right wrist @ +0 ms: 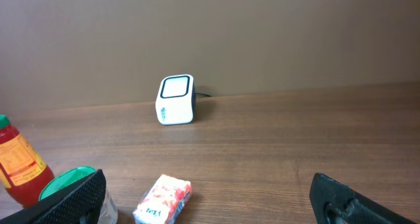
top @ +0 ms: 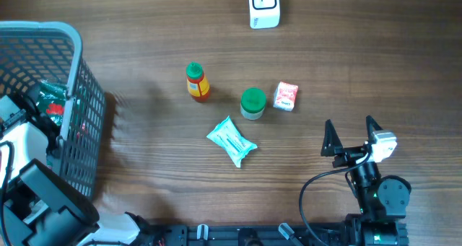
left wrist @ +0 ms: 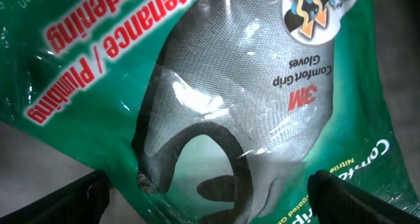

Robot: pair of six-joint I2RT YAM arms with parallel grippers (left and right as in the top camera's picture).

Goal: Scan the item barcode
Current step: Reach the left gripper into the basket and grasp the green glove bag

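Glossy green film fills the left wrist view: a glove packet, crinkled plastic over a grey knit glove, lying in the mesh basket. The left gripper hovers close above it, jaws spread wide, holding nothing. The right gripper stands open too, over bare wood. Picking seems the step in hand. Next, the jaws must pinch the limp, slippery film, then carry it to the boxy white scanner.

On the wooden table: a red green-capped bottle, a green-lidded jar with a red-and-white packet just beside it, and a pale blue pouch. Grey mesh basket stands at the left edge.
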